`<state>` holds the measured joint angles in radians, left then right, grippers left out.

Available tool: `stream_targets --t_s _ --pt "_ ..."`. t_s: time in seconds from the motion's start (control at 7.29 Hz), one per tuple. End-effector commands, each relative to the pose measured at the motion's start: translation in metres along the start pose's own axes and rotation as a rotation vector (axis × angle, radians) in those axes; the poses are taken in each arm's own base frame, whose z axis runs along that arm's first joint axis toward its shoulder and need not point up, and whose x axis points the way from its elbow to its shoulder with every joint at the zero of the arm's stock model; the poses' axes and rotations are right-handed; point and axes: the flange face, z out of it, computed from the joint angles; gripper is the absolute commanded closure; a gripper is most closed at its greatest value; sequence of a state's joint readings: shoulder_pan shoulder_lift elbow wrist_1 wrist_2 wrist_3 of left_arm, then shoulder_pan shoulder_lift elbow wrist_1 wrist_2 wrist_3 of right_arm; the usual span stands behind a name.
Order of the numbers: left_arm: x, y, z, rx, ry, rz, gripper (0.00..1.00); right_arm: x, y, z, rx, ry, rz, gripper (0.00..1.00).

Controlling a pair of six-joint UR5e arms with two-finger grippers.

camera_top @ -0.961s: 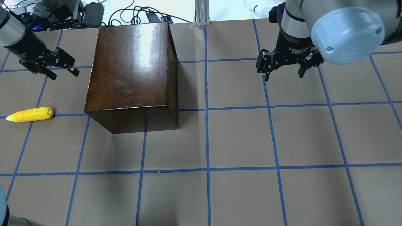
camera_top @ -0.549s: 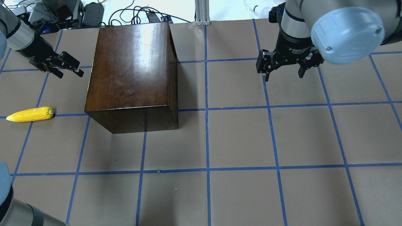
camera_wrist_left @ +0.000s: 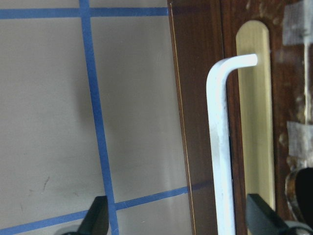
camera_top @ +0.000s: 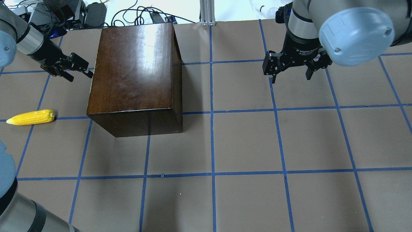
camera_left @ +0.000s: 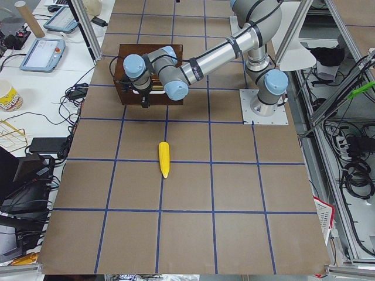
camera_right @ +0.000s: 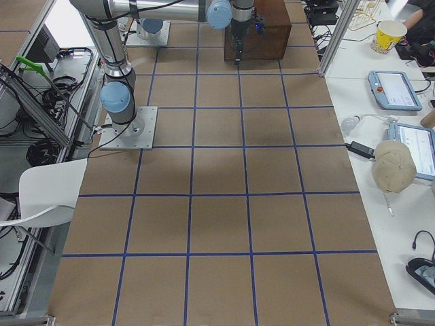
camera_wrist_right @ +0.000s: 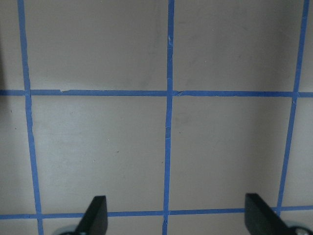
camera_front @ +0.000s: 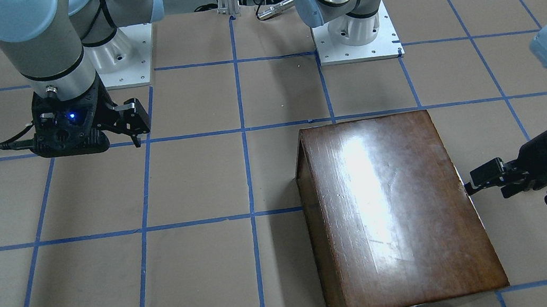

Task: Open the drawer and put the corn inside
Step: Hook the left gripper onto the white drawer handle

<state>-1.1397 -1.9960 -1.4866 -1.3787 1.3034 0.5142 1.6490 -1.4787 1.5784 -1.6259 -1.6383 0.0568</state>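
Along the robot's edge you've got bare bench [camera_top: 244, 199]: matte brown paper with a blue tape grid. Next out is the corn [camera_top: 31, 117], a small yellow cob with bumpy kernels. It lies flat on the paper on the left-end side of the box, tapered tip toward the left end, and nothing is touching it. The box [camera_top: 135, 71] is a glossy dark brown wooden block with a glare streak on its top. It stands in the left half and runs up to the far edge. The drawer [camera_wrist_left: 279, 83] is in its left-end face, pushed in. The front is scuffed dark wood with a long round-ended brass plate [camera_wrist_left: 254, 122] and a pale metal bar handle [camera_wrist_left: 217, 147], bent over at one end. The left arm reaches across with the left gripper [camera_top: 79, 69] pointing steeply down by that face, tips just beside the box. Its fingers are spread. In the wrist view the handle sits between them, closer to one fingertip, and they are not clamped on it. The right gripper [camera_top: 291, 72] hangs straight down over bare paper in the right half, well apart from the box. Its fingers are spread wide with nothing between them.
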Motion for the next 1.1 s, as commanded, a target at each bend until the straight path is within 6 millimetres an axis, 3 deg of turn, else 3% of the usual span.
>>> stream_targets --t_s 0.0,0.69,0.96 --pt "-0.006 -0.006 0.009 -0.008 0.009 -0.011 0.0 0.0 0.0 0.0 0.0 0.0 0.0 0.0" --pt "-0.006 -0.009 0.017 -0.003 0.047 -0.021 0.0 0.0 0.0 0.001 -0.003 0.0 0.0 0.0" --pt "-0.011 -0.011 0.03 -0.02 0.056 -0.028 0.0 0.0 0.0 0.001 -0.003 0.0 0.0 0.0"
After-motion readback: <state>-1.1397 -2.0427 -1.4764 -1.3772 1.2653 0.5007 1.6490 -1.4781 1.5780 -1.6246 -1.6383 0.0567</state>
